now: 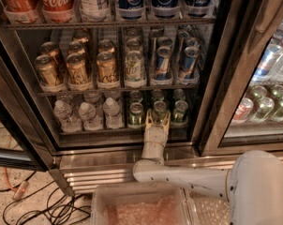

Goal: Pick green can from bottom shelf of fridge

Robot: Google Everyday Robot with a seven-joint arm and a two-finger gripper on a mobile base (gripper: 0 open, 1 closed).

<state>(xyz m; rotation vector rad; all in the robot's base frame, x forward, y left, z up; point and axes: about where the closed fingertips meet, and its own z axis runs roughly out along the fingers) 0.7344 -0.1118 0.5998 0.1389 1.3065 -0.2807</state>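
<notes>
The fridge [219, 86] stands open in front of me. On its bottom shelf [104, 131], right half, stand several green cans with silver tops in two rows. The front row holds a left can [136, 114], a middle can [159, 109] and a right can [180, 110]. My gripper [157, 118] reaches in from below on a white arm. It is open, with one finger on each side of the middle front green can, at the shelf's front rail. The lower part of that can is hidden behind the gripper.
Clear water bottles [85, 115] fill the bottom shelf's left half. Gold-tan cans [78, 69] and blue-and-red cans [163, 62] stand on the rack above. A ribbed steel base panel [97, 178] is below, a plastic tray [141, 205] in front, cables [43, 203] on the floor, and a neighbouring glass door [265, 102] at the right.
</notes>
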